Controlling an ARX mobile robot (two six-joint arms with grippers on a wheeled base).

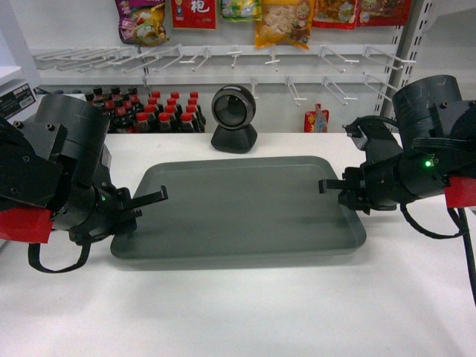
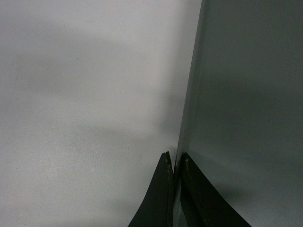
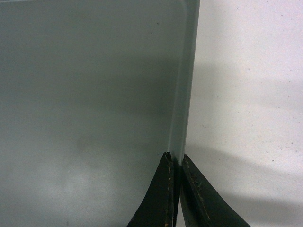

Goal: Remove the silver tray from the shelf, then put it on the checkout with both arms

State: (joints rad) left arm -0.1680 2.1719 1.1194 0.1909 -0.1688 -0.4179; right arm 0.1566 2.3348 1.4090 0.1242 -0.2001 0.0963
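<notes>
Grey-green silver tray rests on the checkout tabletop before the scanner; left tool and right tool pinch its side rims. Both should release together, gently.

Grey-green silver tray apparently flat on checkout.

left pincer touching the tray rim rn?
Touching. The left wrist view shows the left pincer closed on the tray rim, one finger on each side and no gap. Head view agrees.
</notes>
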